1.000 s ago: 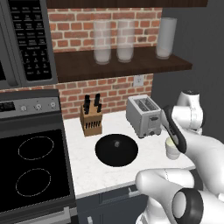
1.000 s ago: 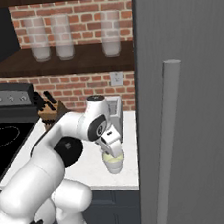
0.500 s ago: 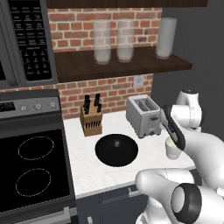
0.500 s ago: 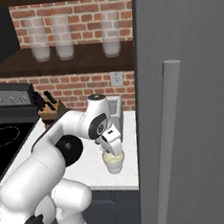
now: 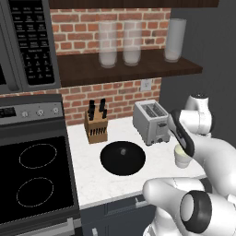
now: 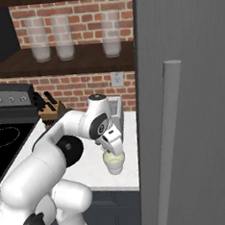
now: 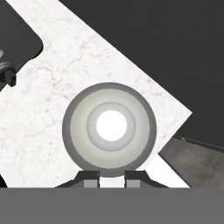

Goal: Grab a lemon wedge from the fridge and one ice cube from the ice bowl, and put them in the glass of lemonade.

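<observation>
The glass of lemonade, a small whitish cup of pale yellow-green liquid, stands on the white marble table near its front edge, close beside the tall dark grey fridge, whose door with its long light-grey handle is shut. The gripper hangs directly above the cup, pointing down into it, its jaws drawn together with only a narrow gap; whether anything is pinched between them cannot be told. Left of the cup lies the ice bowl, a wide shallow black dish. Behind it stand a silver toaster and a wooden knife block.
</observation>
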